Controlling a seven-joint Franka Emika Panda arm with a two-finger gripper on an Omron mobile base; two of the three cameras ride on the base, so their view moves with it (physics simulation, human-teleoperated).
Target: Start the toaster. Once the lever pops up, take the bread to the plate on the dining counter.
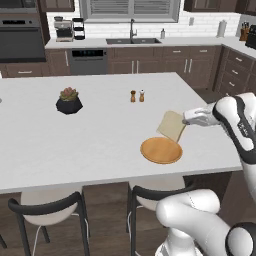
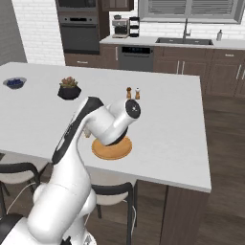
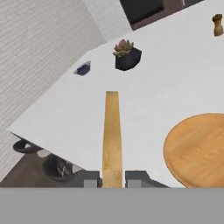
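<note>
Gripper point(image 3: 113, 178) pinches the bread point(image 1: 172, 125) by one crust edge, slice held tilted just above the plate's point(image 1: 161, 151) far-right rim on the dining counter point(image 1: 100, 145). Judged light, stiff, crumbly; thin edge grip suits it, gentle squeeze.

1. We see the dining counter point(image 1: 75, 140) as a smooth, matt pale slab, stone-like, on a dark wood base.
2. The plate point(image 1: 161, 150) looks like smooth orange-tan wood or matt ceramic; we cannot tell which.
3. The bread point(image 1: 172, 125) shows a pale, dry, matt face and a golden crust edge.
4. The plant pot point(image 1: 69, 105) reads dark, faceted and faintly glossy.
5. The stools point(image 1: 47, 206) have black, metal-looking frames.
</note>
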